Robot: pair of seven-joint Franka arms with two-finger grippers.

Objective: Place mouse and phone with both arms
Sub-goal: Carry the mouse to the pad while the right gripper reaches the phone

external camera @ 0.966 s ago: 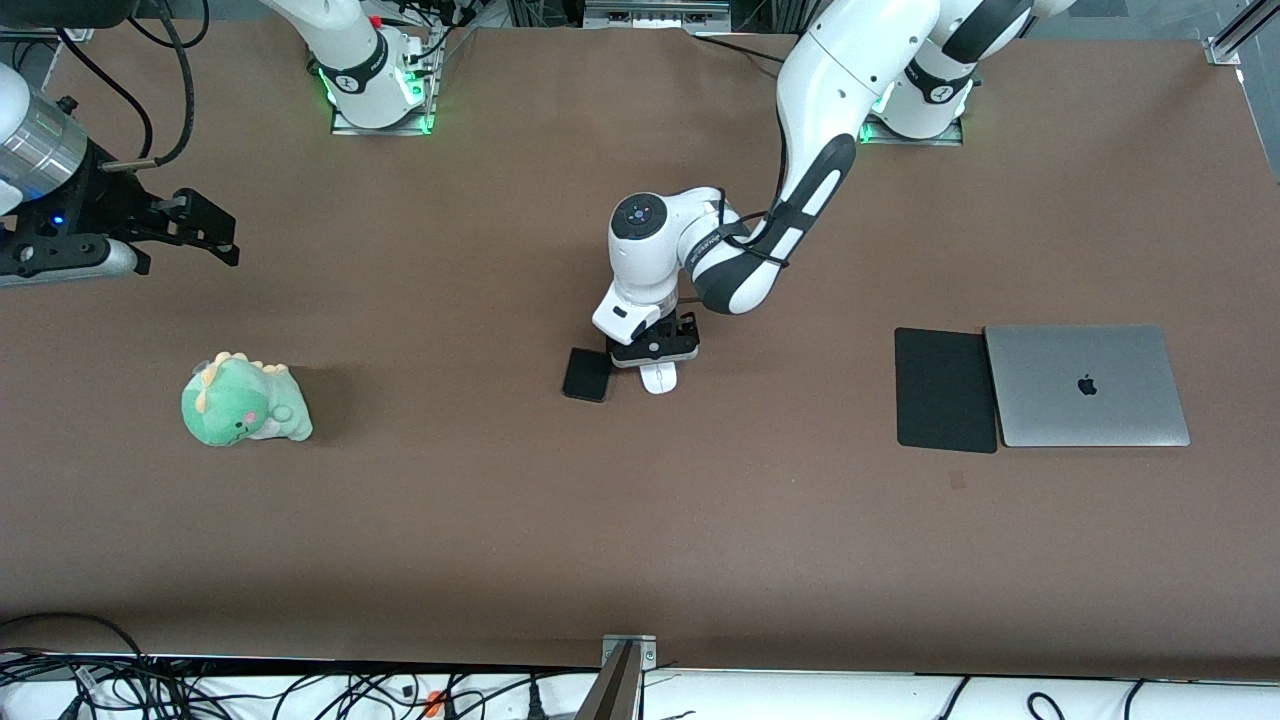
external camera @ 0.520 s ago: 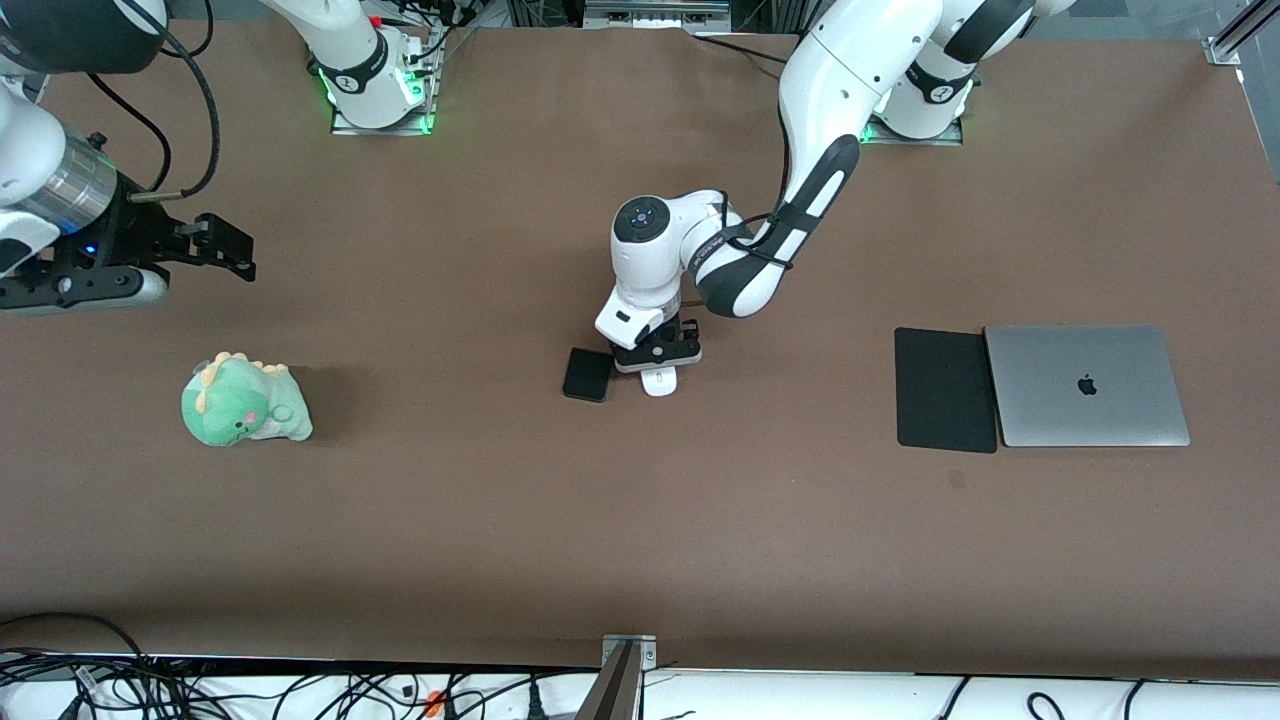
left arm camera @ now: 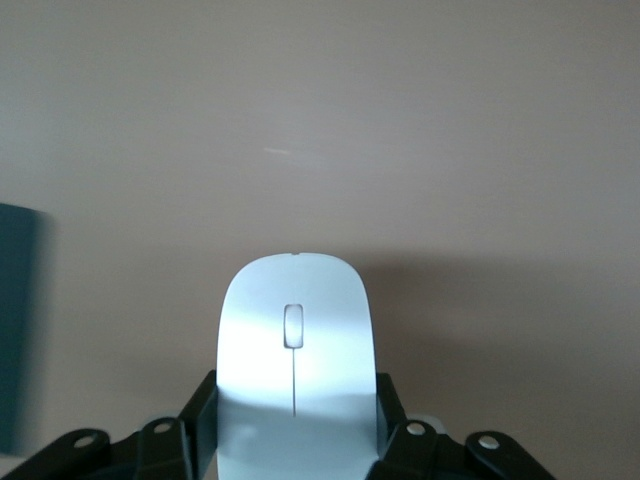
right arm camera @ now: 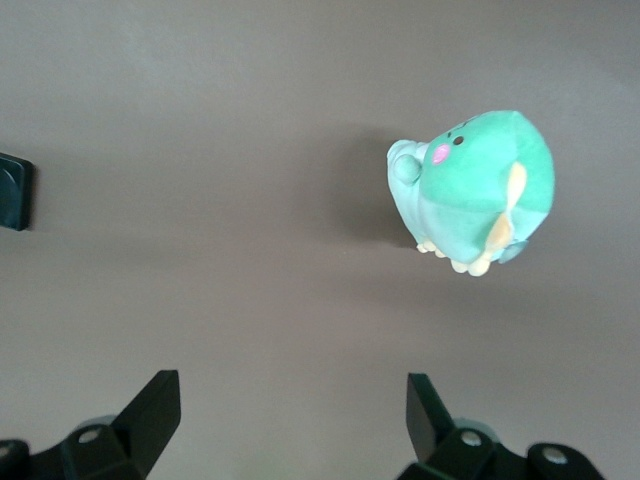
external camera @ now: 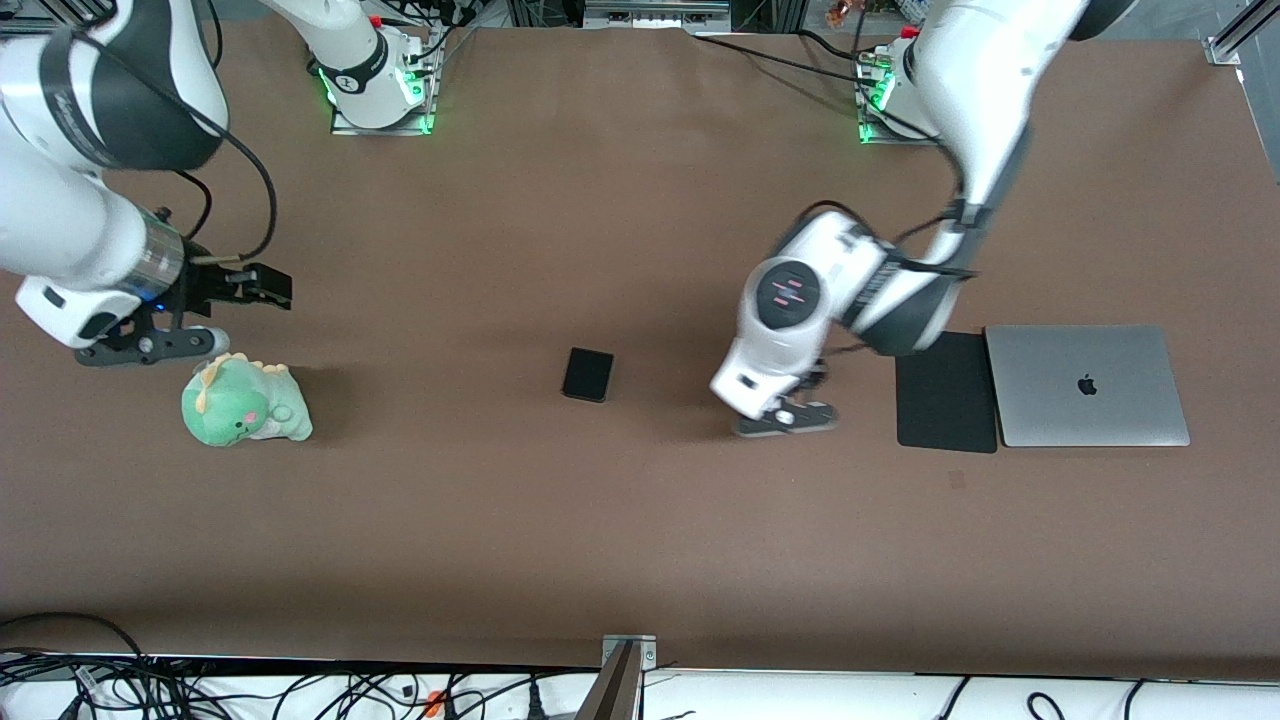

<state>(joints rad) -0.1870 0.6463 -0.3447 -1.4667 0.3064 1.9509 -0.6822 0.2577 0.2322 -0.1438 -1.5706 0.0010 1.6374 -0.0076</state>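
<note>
Lifted mouse (left arm camera: 296, 350) clamped in left tool (left arm camera: 296, 440)

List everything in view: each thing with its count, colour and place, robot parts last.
mouse: one, white, held between the left gripper's fingers, up over bare table.
phone: one, black, flat on the table near its middle.
mouse pad: one, black, flat, toward the left arm's end of the table, touching the laptop's edge.
laptop: one, silver, lid closed, beside the mouse pad.
plush dinosaur: one, green with yellow spikes, toward the right arm's end of the table.
table: one, brown.
left gripper: one, black, shut on the mouse, over the table between phone and mouse pad.
right gripper: one, black, open, over the table beside the plush dinosaur.
</note>
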